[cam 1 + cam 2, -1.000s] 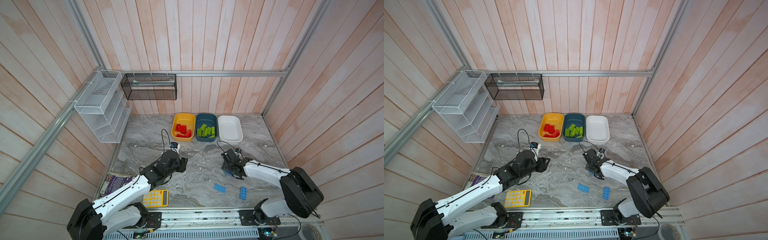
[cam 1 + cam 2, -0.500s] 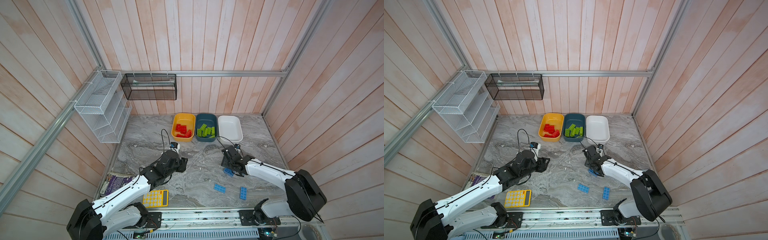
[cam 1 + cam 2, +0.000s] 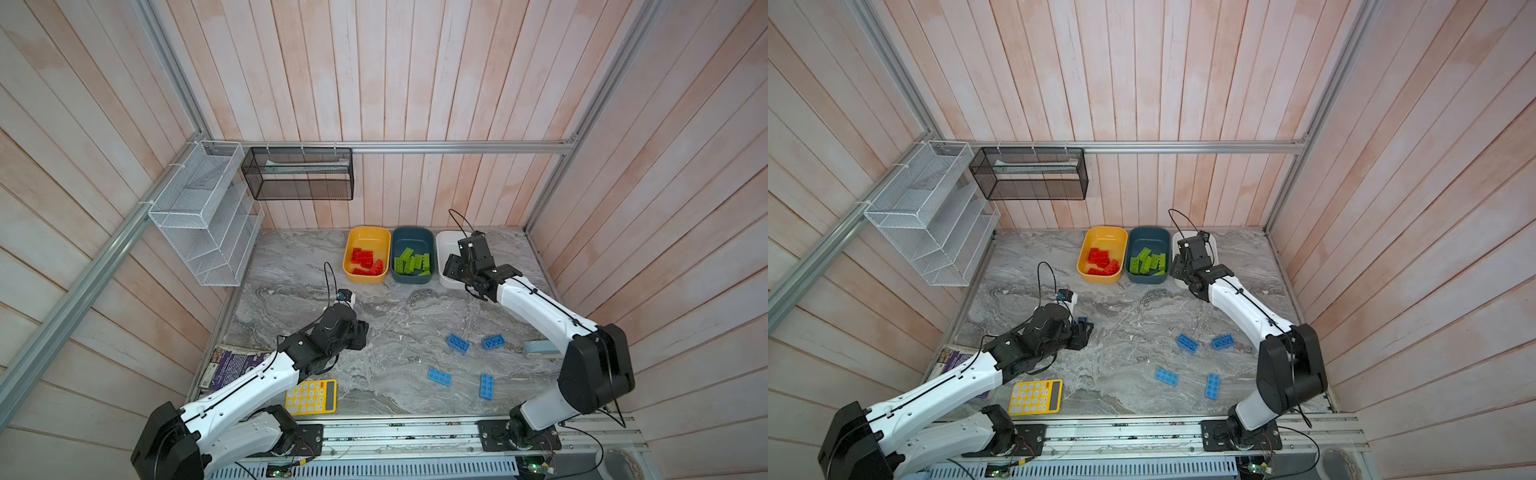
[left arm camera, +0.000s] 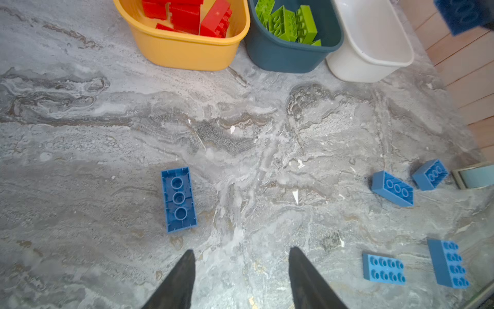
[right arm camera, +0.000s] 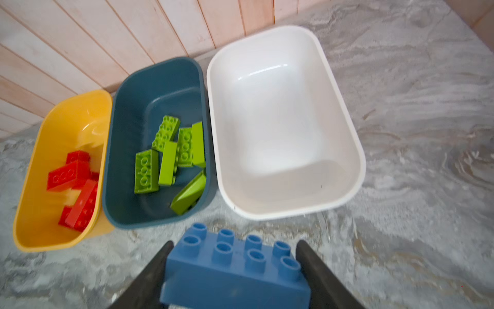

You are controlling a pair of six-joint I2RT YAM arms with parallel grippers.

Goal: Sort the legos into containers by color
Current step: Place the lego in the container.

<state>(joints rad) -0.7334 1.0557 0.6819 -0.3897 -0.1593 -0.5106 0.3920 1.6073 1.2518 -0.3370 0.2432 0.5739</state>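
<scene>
Your right gripper (image 5: 234,242): clamped on blue brick (image 5: 235,273), near white tub (image 5: 350,139) rim. Left gripper (image 4: 242,250): apart, above open table (image 4: 80,133)

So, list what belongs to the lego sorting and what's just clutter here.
Job: yellow tub, teal tub, white tub, red legos, green legos, loose blue legos, held blue lego in the right fingers.
Clutter: calculator, white wire rack, black mesh basket, purple booklet, tape roll.

Nothing can be read anywhere. Keys on the yellow calculator (image 3: 311,397), at seven o'clock, are too small to read. Print on the purple booklet (image 3: 232,365), at eight o'clock, is blurred.
</scene>
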